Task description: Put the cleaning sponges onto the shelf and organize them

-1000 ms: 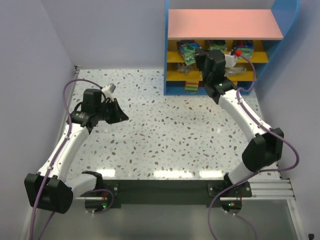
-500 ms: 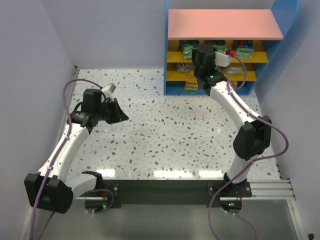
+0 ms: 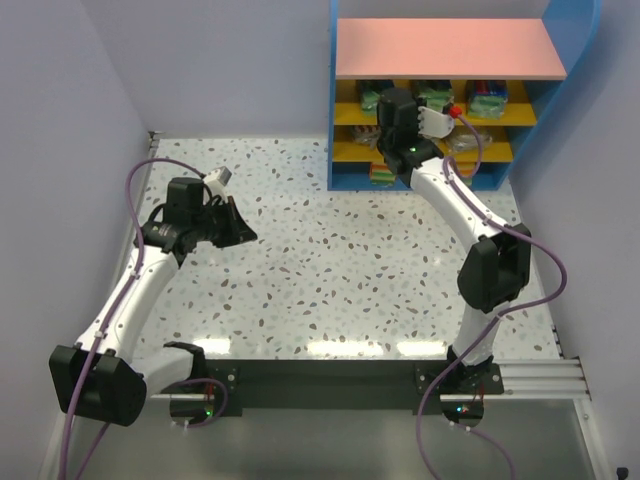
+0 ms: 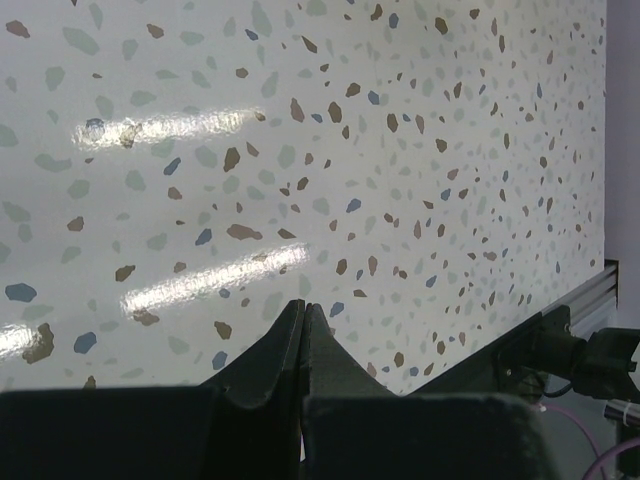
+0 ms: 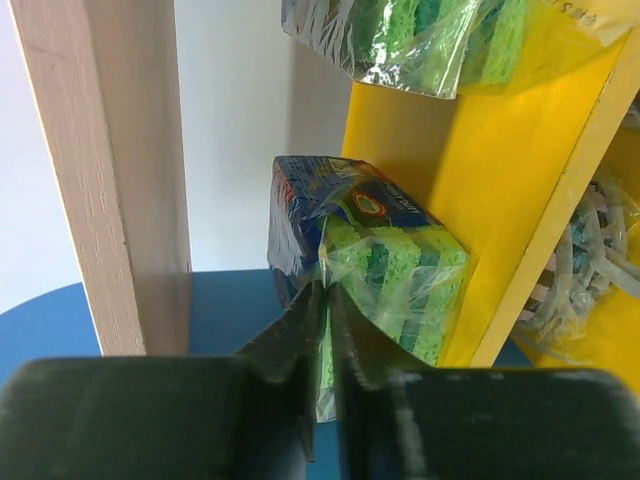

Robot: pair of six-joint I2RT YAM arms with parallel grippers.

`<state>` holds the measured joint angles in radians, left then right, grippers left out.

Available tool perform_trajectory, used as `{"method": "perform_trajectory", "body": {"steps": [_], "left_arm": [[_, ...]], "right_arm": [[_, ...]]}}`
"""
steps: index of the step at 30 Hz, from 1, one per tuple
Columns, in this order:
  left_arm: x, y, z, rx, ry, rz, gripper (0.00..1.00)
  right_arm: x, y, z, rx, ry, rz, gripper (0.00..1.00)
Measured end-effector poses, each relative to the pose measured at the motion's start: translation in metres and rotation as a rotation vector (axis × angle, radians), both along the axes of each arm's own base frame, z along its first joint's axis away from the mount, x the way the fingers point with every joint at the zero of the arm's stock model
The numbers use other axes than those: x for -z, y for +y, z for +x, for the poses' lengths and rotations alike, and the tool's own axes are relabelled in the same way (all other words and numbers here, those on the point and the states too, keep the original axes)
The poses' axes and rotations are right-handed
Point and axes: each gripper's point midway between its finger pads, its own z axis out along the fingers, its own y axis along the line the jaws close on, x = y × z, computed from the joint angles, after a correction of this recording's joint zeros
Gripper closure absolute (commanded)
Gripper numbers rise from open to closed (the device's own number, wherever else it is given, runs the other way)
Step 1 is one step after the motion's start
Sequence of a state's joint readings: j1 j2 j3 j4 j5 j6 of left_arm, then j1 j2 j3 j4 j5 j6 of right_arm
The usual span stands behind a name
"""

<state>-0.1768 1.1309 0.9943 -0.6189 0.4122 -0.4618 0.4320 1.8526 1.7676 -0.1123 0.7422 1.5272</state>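
Black fingers of the right gripper (image 5: 322,300) are standing almost together, pinching a fold of clear wrap on a green sponge pack (image 5: 390,265) that is carrying a blue label on its far end. The pack is pressing against a yellow board (image 5: 500,170) of the shelf (image 3: 450,48), with the shelf's pink top (image 5: 110,170) just beside it and the shelf's blue side panel showing behind. A second green pack (image 5: 430,40) is sitting on the far side of the same board. Beyond the board's edge, a silvery scourer pack (image 5: 590,260) is showing in part.

From above, the right arm is reaching into the left end of the shelf under the pink top board — its fingers are hidden there. More wrapped packs (image 3: 490,98) are lying along the upper yellow board, and an orange-yellow-green block (image 3: 382,172) is sitting at the shelf's bottom left.

The left gripper (image 4: 303,318) is hanging over the speckled table (image 4: 350,120), well apart from the shelf. Its fingertips are touching each other with nothing between them.
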Motion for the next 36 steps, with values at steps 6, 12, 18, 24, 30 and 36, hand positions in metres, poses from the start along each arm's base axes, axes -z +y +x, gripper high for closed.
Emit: {"method": "perform_trajectory", "body": {"steps": [6, 12, 18, 24, 30, 36], "left_arm": [[0.000, 0.000, 0.000, -0.004, 0.005, -0.004, 1.00], [0.000, -0.001, 0.000, -0.006, 0.005, -0.009, 1.00], [-0.002, -0.002, 0.002, -0.007, 0.000, -0.017, 1.00], [-0.006, -0.006, 0.003, 0.009, -0.013, -0.039, 0.53], [-0.013, -0.014, 0.002, 0.038, -0.020, -0.082, 0.28], [-0.016, -0.018, -0.001, 0.059, -0.027, -0.104, 0.23]], "right_arm": [[0.005, 0.004, 0.000, -0.021, -0.021, 0.010, 0.53], [0.003, 0.005, -0.012, -0.069, -0.065, -0.008, 0.39], [-0.035, 0.004, -0.043, -0.144, -0.182, -0.026, 0.37], [-0.055, -0.002, -0.110, -0.285, -0.208, -0.064, 0.02], [-0.032, -0.019, -0.211, -0.462, -0.135, -0.250, 0.02], [0.040, -0.050, -0.292, -0.555, 0.058, -0.413, 0.02]]}}
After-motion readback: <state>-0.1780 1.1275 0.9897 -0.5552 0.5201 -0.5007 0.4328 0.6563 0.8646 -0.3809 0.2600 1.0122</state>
